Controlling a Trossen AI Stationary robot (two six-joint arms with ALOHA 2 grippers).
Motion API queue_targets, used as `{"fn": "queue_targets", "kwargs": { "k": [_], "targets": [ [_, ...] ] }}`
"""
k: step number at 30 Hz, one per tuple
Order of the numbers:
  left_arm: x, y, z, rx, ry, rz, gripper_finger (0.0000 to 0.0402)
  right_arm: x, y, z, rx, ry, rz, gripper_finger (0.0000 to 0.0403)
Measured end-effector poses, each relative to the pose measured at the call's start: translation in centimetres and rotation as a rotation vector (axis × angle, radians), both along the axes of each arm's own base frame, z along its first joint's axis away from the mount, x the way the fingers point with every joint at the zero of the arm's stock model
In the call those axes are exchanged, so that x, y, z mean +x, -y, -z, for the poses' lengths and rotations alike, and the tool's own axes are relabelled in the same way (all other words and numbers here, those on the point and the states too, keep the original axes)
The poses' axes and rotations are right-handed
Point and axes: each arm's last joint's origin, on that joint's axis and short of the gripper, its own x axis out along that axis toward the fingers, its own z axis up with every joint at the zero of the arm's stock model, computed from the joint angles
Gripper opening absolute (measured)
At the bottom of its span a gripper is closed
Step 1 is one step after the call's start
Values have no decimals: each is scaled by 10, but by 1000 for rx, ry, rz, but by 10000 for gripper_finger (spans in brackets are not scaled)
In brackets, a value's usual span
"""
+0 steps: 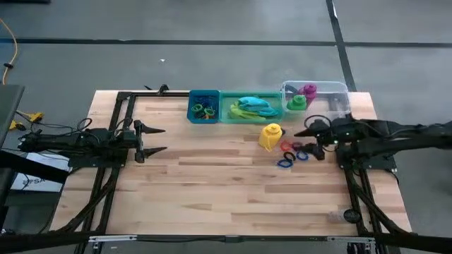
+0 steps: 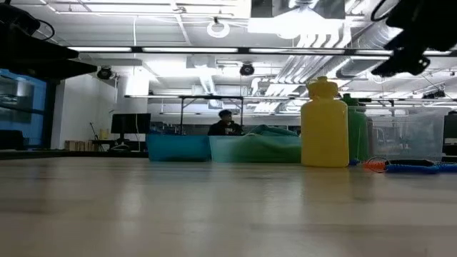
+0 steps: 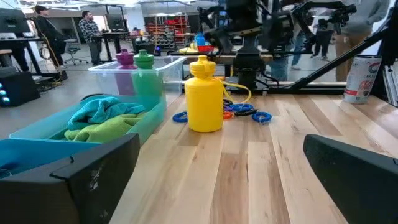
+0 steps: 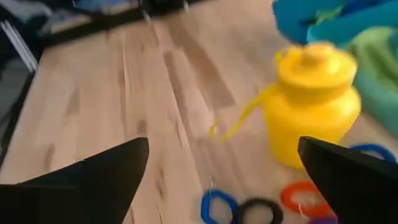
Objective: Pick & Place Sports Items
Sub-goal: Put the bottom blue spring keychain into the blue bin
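1. We see the right gripper (image 1: 311,131) hanging spread-jawed and empty over the loose rubbery rings (image 1: 294,152) on the wooden table (image 1: 212,190), beside the upright yellow plastic bottle (image 1: 271,136): by our reading, an approach before a pick.
2. Next, we judge, it must drop onto either the bottle or a ring and close squarely; the thin, flat rings look awkward to pinch.
3. The left gripper (image 1: 157,140) waits wide open on the table's far side, empty.
4. The blue bin (image 1: 192,106) holds rings, the green bin (image 1: 227,107) teal and lime cloths (image 1: 252,107), and the clear bin (image 1: 337,90) purple and green bottles (image 1: 302,97).
5. The yellow bottle's thin strap (image 4: 233,121) trails toward the rings and could snag.
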Motion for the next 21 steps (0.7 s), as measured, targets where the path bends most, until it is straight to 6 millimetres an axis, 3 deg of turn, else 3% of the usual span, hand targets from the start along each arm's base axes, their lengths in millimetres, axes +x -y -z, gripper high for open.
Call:
{"fn": "queue_targets", "kwargs": {
  "k": [10,21],
  "targets": [
    [0,0,0,0,0,0,368,16,-8,20,-28,-180,-75,290],
    [0,0,0,0,0,0,368,43,-14,57,-58,-446,-136,265]
  ]
}}
